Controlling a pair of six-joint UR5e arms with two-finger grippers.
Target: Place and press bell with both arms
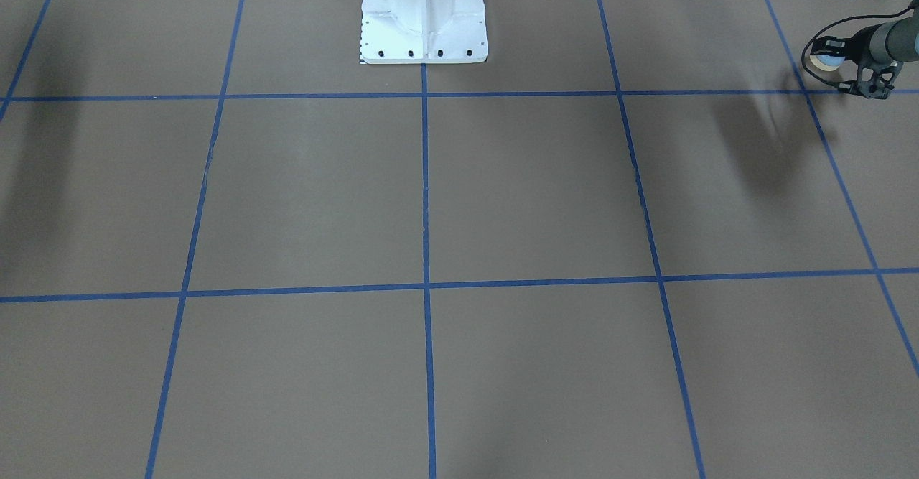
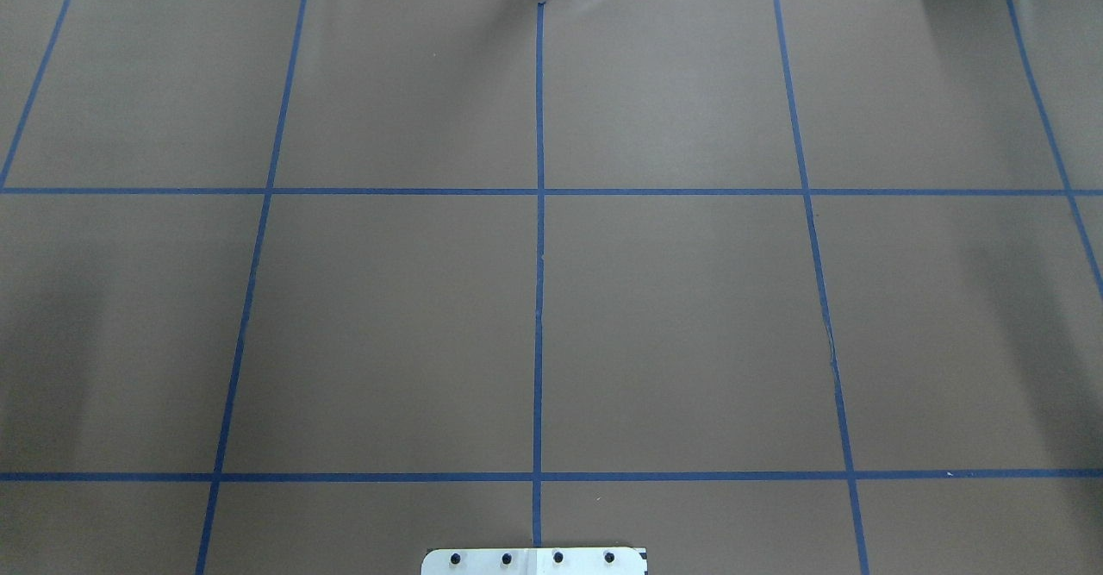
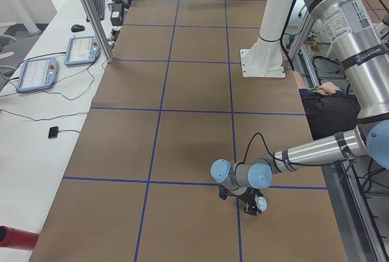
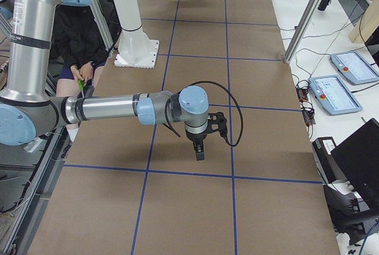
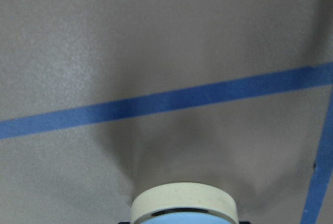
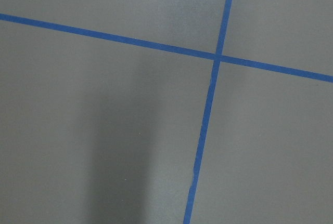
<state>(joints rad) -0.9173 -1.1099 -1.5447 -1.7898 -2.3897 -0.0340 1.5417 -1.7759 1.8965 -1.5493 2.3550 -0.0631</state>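
My left gripper (image 1: 828, 59) is at the table's left end, close to the robot's side, held above the brown surface. It is shut on the bell (image 1: 824, 62), a small light-blue dome with a cream base ring. In the left wrist view the bell's base ring (image 5: 183, 203) points away from the camera, near a blue tape line. The exterior left view shows the bell (image 3: 262, 203) at the gripper's tip. My right gripper (image 4: 200, 151) points down above the table near a tape crossing; I cannot tell whether it is open or shut. Nothing shows between its fingers.
The white bolted pedestal (image 1: 423, 26) stands at the middle of the robot's side. Blue tape lines (image 2: 539, 299) divide the brown table into squares. A seated person (image 3: 328, 104) is beside the pedestal. Tablets (image 3: 36, 73) and a metal post (image 3: 91, 13) are along the far side.
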